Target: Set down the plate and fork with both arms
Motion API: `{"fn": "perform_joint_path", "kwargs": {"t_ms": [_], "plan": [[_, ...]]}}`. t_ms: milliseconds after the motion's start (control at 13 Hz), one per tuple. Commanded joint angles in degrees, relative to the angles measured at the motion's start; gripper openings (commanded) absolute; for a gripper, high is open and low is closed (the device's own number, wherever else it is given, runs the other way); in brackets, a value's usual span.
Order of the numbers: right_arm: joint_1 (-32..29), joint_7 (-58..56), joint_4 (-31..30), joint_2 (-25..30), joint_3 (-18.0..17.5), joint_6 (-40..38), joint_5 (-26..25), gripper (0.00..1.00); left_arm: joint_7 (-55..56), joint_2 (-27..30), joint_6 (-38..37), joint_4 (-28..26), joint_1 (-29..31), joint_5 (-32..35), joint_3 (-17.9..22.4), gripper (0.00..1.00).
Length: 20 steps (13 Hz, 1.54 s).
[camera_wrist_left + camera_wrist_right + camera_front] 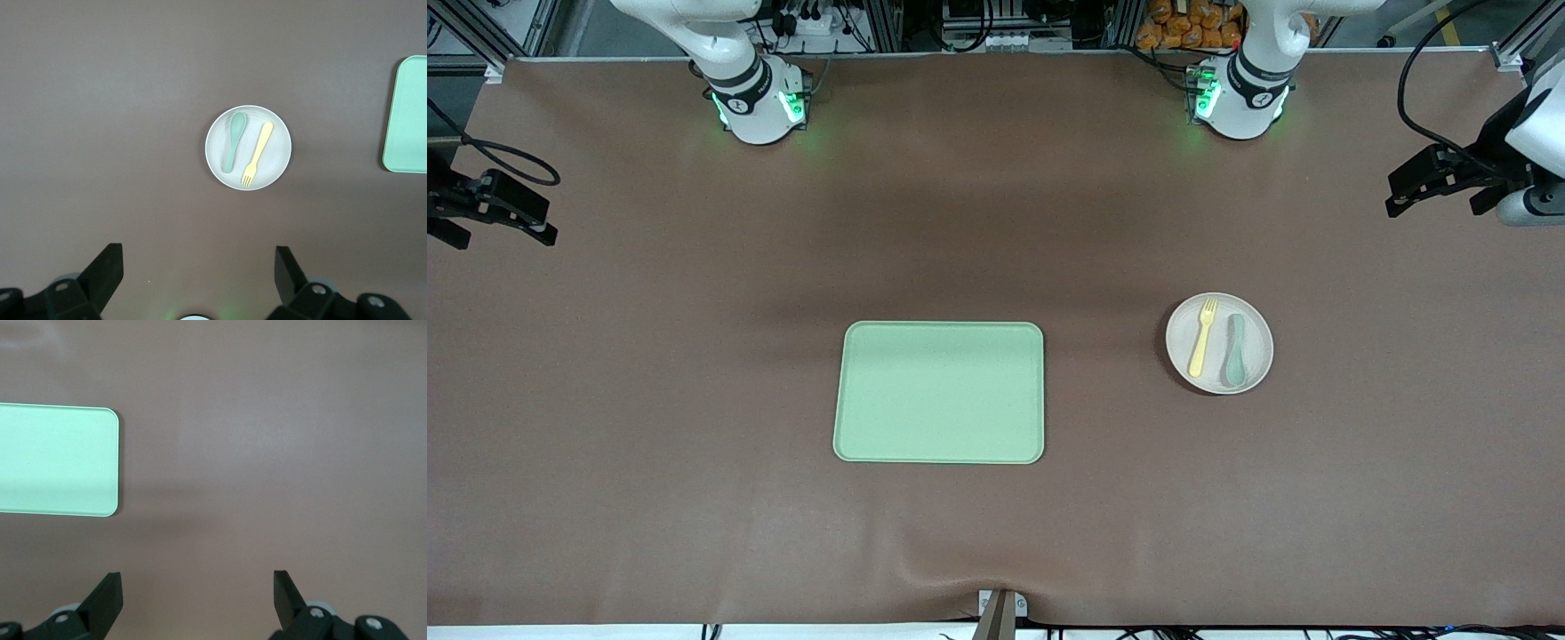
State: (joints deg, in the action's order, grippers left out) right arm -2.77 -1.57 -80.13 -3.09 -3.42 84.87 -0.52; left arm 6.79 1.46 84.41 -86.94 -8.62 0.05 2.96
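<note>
The pale round plate lies on the brown table toward the left arm's end. On it lie the yellow fork and a grey-green spoon, side by side. The left wrist view shows the plate, fork and spoon from above. My left gripper hangs open and empty in the air at the left arm's end of the table; it also shows in the left wrist view. My right gripper hangs open and empty at the right arm's end, over bare table.
A rectangular light-green tray lies mid-table, nearer the front camera than the arm bases; its edge shows in both wrist views. A small bracket sits at the table's front edge.
</note>
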Motion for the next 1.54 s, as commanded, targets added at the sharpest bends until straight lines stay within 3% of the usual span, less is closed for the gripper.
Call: {"fn": "perform_joint_path", "kwargs": {"t_ms": [0, 538, 923, 1154, 1462], "plan": [[0.39, -0.46, 0.42, -0.07, 0.17, 0.12, 0.17, 1.0, 0.42, 0.3, -0.12, 0.11, 0.44, -0.84, -0.15, 1.0], [0.48, -0.46, 0.42, -0.07, 0.17, 0.2, 0.17, 1.0, 0.33, -3.12, 0.84, -0.42, 0.62, -0.93, -0.06, 1.0], [0.39, -0.45, 0.42, -0.08, 0.17, 0.2, 0.17, 1.0, -0.02, -7.52, 8.75, -5.68, 0.71, -1.02, -0.06, 1.0], [0.39, -0.54, 0.42, -0.16, 0.17, 0.2, 0.17, 1.0, -0.19, -11.38, 10.16, -5.96, 2.19, -1.19, -0.14, 1.0], [0.39, -0.45, 0.42, -0.16, 0.17, 0.2, 0.17, 1.0, -1.86, -16.22, 13.93, -5.96, 4.4, -6.82, -0.23, 1.0]]}}
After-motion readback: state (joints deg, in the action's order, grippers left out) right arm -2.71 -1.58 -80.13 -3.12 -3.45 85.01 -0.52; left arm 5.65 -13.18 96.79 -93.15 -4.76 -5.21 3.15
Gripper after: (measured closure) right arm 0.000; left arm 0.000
